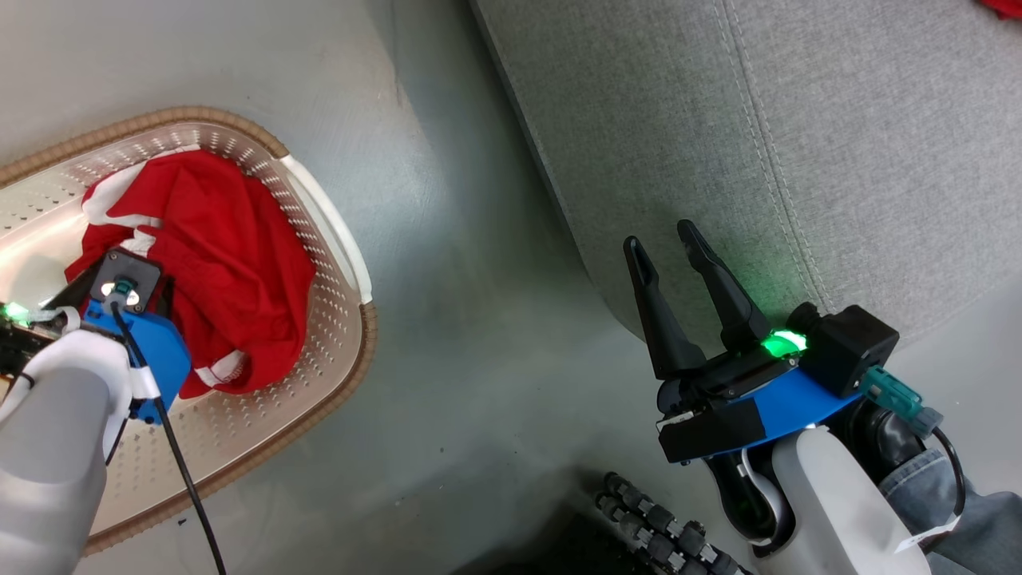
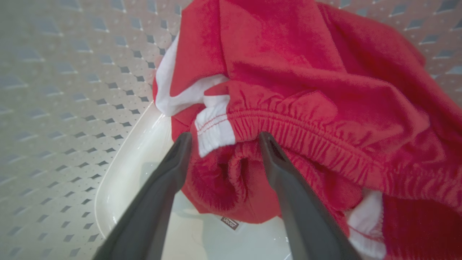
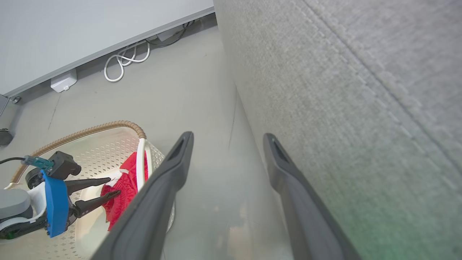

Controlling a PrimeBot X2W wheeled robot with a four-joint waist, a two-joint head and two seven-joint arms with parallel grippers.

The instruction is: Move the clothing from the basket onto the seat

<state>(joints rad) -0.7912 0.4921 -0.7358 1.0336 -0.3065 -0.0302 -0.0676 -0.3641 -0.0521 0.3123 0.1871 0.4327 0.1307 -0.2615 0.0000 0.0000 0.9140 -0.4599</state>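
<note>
The left gripper (image 2: pixel 225 139), spread wide and holding nothing, sits inside the cream-white perforated plastic basket with a brown woven-look rim (image 1: pixel 363 351). Its fingers stand either side of the gathered waistband of the crumpled bright red fabric clothing with white trim (image 2: pixel 306 72), likely lined up for a pinch. The right gripper (image 1: pixel 660 235), equally wide and empty, hovers at the edge of the light grey upholstered seat (image 1: pixel 798 120), probably keeping clear.

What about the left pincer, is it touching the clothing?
Cannot tell. Left wrist view: the left pincer straddles the clothing, but neither contact nor gap is plain.
</note>
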